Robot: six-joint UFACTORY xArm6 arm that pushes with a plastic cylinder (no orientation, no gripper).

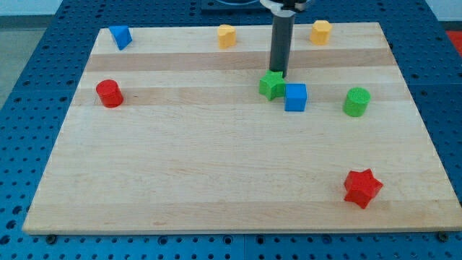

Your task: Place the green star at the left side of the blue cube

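Just above the frame's centre, my tip (279,74), a bare rod with no pincer, touched the green star (271,85), which already sat against the blue cube (295,97)'s left, so seemingly only 1 small nudge or a retreat remained.

The arm enters from twelve o'clock as a straight dark rod, standing nearly upright with only a slight lean. My tip (279,74) sits a little right of the view's centre, in its upper half. The arm's upper parts are cut off by the frame.
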